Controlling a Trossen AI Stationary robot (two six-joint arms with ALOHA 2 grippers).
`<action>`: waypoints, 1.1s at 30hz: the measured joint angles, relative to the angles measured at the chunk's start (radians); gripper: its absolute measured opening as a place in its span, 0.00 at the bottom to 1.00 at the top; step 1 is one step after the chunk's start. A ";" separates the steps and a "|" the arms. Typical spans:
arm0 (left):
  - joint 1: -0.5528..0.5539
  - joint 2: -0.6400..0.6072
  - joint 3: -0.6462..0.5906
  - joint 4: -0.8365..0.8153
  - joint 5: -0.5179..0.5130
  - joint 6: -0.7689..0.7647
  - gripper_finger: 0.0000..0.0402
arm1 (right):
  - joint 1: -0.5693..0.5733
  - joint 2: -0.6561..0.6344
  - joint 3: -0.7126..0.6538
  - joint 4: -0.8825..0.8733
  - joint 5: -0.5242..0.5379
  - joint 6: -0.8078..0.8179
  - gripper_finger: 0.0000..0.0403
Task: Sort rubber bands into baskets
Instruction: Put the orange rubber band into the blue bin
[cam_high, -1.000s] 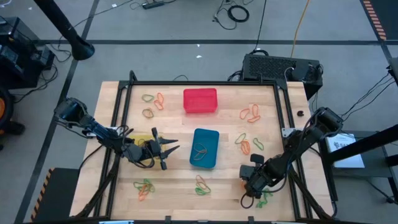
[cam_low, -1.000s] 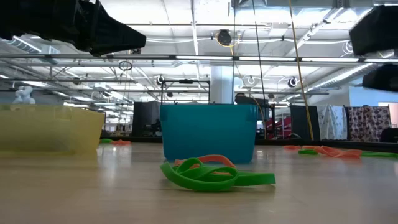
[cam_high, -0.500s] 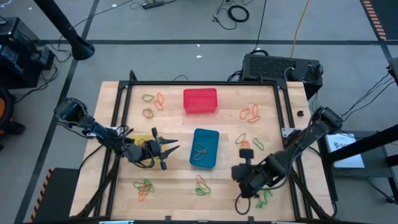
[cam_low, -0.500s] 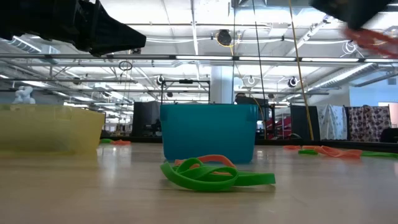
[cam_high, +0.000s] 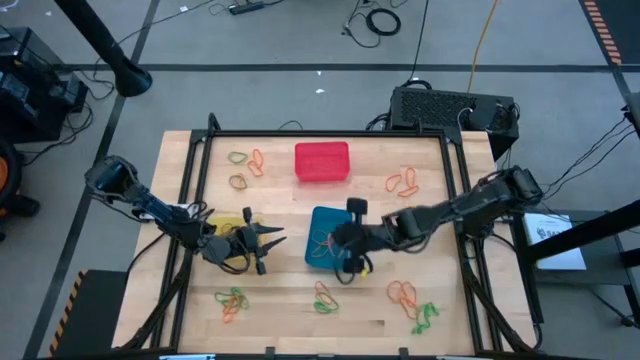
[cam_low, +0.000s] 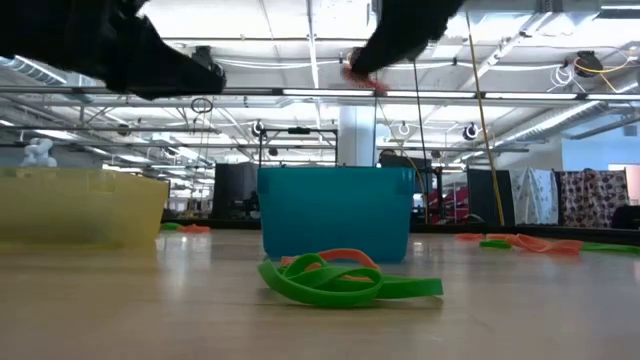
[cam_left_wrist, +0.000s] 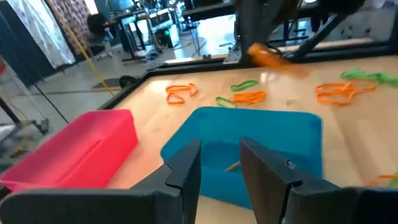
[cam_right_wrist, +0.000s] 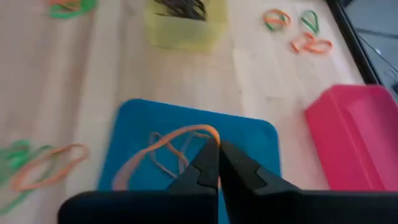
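Moved since a second ago: right gripper (cam_high: 349, 249), up from the near right corner of the table (cam_high: 280, 150) to the near right edge of the blue basket (cam_high: 331, 224). Fingers pinched shut on an orange rubber band (cam_right_wrist: 168, 144), loop dangling above the blue basket's (cam_right_wrist: 193, 124) inside. Seen from the left wrist as an orange blur (cam_left_wrist: 268, 57) hanging over the blue basket's (cam_left_wrist: 249, 134) far rim. Same band (cam_low: 362, 80) held high above the blue basket (cam_low: 335, 213) in the low view.

Left gripper (cam_high: 262, 244) unchanged, hovering over the yellow basket (cam_high: 232, 221), just left of the blue one; fingers (cam_left_wrist: 186, 171) parted a little, holding nothing.

Red basket (cam_high: 322, 162) at the far middle of the table. Dark bands (cam_right_wrist: 180, 7) lying in the yellow basket (cam_right_wrist: 185, 26). Loose orange and green bands scattered around: far left (cam_high: 244, 160), far right (cam_high: 402, 182), near left (cam_high: 231, 299), near middle (cam_high: 325, 298), near right (cam_high: 413, 303). Green and orange tangle (cam_low: 345, 280) on the tabletop in front of the blue basket in the low view.
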 joint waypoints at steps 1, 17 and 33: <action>-0.011 -0.026 0.000 -0.035 0.000 -0.020 0.29 | -0.016 0.000 -0.006 0.003 -0.001 0.000 0.00; -0.104 -0.304 0.007 -0.496 -0.120 -0.318 0.29 | -0.111 0.000 -0.163 0.270 -0.131 0.066 0.00; -0.089 -0.293 0.006 -0.498 -0.137 -0.343 0.29 | -0.125 0.000 -0.191 0.288 -0.127 0.072 0.29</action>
